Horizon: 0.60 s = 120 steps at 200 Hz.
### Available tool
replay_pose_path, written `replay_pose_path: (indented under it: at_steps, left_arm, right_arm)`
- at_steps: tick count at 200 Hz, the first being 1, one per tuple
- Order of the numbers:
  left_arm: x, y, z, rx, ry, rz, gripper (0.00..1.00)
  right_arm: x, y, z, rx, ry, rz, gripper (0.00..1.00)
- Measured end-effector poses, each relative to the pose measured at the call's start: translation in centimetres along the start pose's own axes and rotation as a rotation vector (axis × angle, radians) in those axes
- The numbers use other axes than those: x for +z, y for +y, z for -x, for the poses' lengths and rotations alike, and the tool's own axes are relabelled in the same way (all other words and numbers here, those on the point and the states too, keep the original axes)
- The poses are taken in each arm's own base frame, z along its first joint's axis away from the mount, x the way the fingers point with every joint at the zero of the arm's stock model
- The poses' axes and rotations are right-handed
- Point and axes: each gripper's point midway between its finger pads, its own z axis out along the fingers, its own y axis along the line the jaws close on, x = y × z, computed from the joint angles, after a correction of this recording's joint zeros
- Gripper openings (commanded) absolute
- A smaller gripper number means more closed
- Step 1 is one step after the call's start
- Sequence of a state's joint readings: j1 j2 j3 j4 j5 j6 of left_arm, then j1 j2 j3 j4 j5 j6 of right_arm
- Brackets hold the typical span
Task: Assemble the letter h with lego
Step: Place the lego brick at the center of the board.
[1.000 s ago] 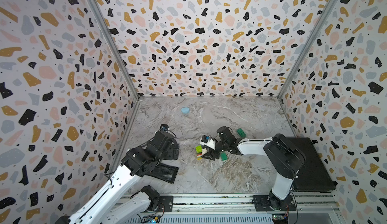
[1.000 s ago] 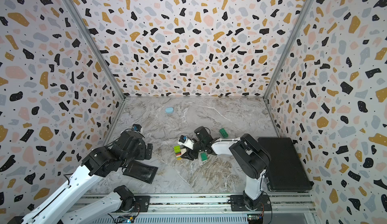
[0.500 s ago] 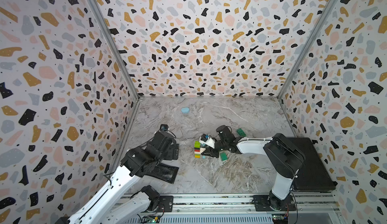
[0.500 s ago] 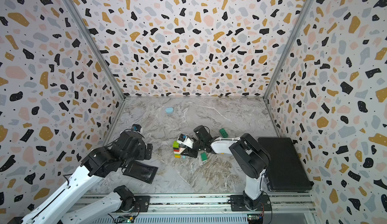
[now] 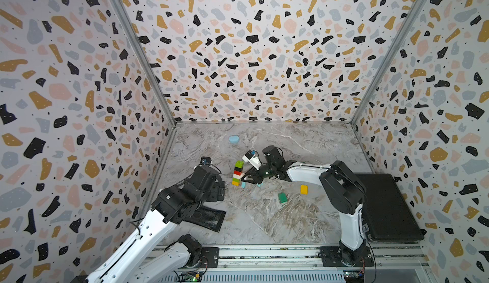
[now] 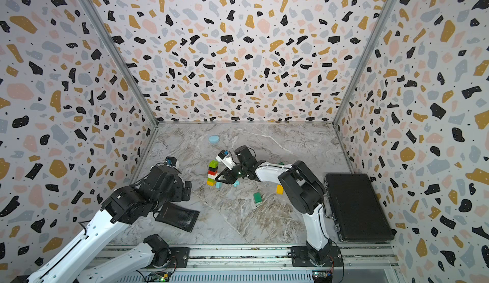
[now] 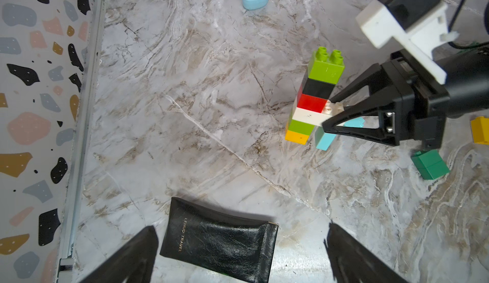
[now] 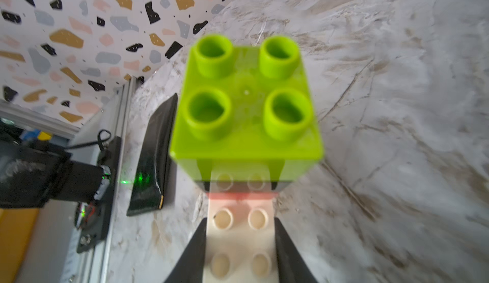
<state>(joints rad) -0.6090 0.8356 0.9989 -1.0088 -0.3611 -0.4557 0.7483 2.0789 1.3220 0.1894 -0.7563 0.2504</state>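
Observation:
The lego tower [image 5: 238, 172] stands upright mid-table: lime, black, red, white, lime and orange from the top down [image 7: 313, 98]. Its long white brick [image 8: 239, 239] sticks out sideways. My right gripper [image 5: 244, 177] [image 6: 219, 179] [image 7: 328, 112] [image 8: 240, 223] is shut on that brick, one finger against each side. One light blue brick sits under the overhang and another lies loose to the right; whether the first is joined to it I cannot tell. A dark green brick [image 5: 282, 197] and a yellow brick [image 5: 304, 189] lie loose nearer the front. My left gripper [image 5: 219, 189] [image 7: 240, 239] hangs open and empty above a black pouch.
A black leather pouch [image 5: 205, 217] [image 7: 219, 244] lies front left, below the left wrist. A smooth pale-blue oval lump [image 5: 234, 139] sits towards the back wall. A black case [image 5: 389, 207] lies along the right wall. Patterned walls enclose three sides.
The right gripper's jaws have narrowed onto the white brick. The tower has moved left and away with it. The yellow brick now shows beside the right arm. The left arm has stayed still.

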Motion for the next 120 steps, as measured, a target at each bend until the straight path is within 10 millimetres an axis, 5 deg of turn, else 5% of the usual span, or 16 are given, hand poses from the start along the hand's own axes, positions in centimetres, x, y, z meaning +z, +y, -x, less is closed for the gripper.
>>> replay_pose_path:
  at_steps: [61,120]
  left_arm:
    - [0.1,0.4,0.1,-0.009,-0.002,0.015,0.99]
    - [0.0,0.5,0.1,-0.015,-0.004,0.017,0.99]
  right_arm:
    - [5.2,-2.4,1.3,0.324,0.071,0.134,0.24]
    - [7.1,-2.8,2.5,0.447,0.136,0.193,0.44]
